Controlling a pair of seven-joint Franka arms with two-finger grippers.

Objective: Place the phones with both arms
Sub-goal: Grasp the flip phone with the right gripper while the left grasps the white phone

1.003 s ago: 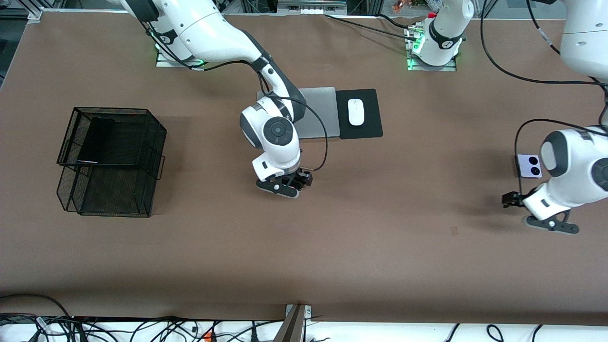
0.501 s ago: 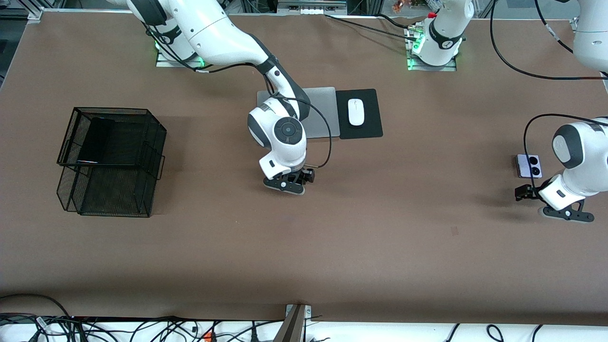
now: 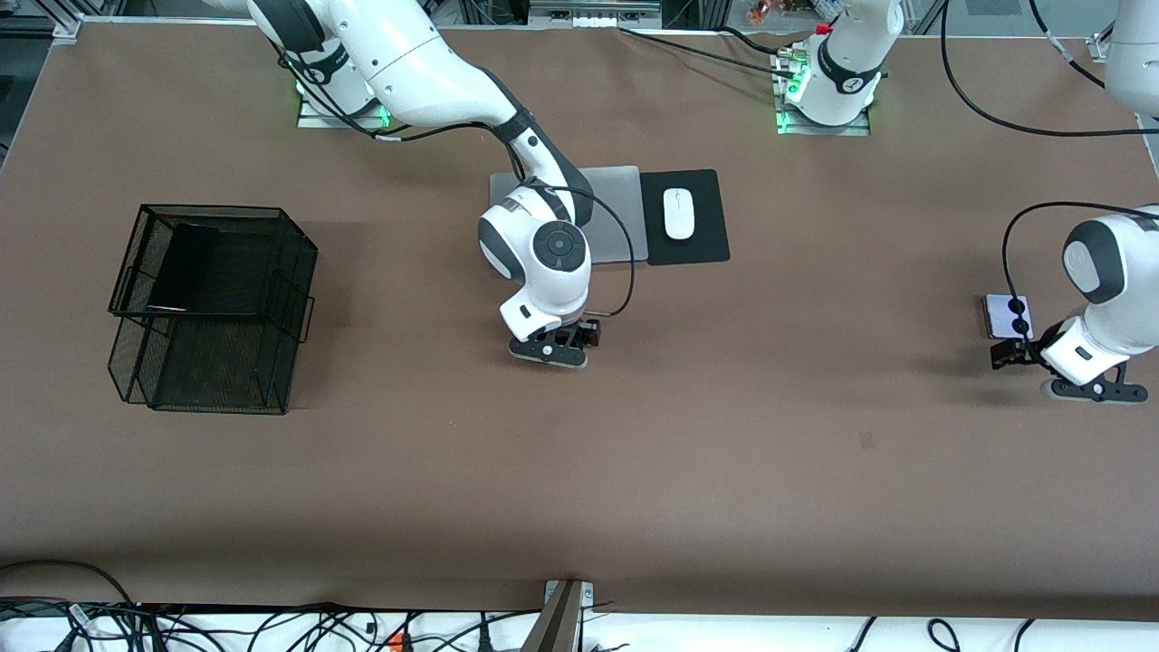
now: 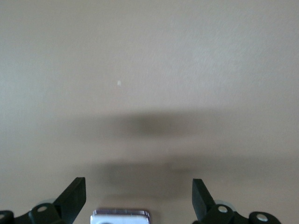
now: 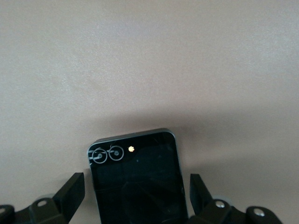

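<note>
On the brown table [image 3: 724,471], near its middle, the right gripper [image 3: 554,349] hangs low just nearer the front camera than the silver laptop [image 3: 608,192], its 2 fingers [image 5: 70,192] spread wide with nothing clamped; the right wrist view shows a black folded phone [image 5: 135,179] lying flat on the table between them, its 2 small lenses and a flash dot along one edge, with a gap at each finger. Toward the left arm's end of the table, the left gripper [image 3: 1010,355] sits low over the table just beside the lilac phone [image 3: 1003,316], which lies flat with 2 black lenses showing; its fingers [image 4: 74,198] are likewise spread and empty, and the left wrist view shows only a silvery-lilac edge [image 4: 120,216] of that phone between them. A white mouse [image 3: 678,213] rests on a black pad [image 3: 704,244] beside the laptop. Toward the right arm's end stands a black wire-mesh basket [image 3: 272,380] of 2 tiers, and a long black slab phone [image 3: 179,267] lies in its upper tier.
</note>
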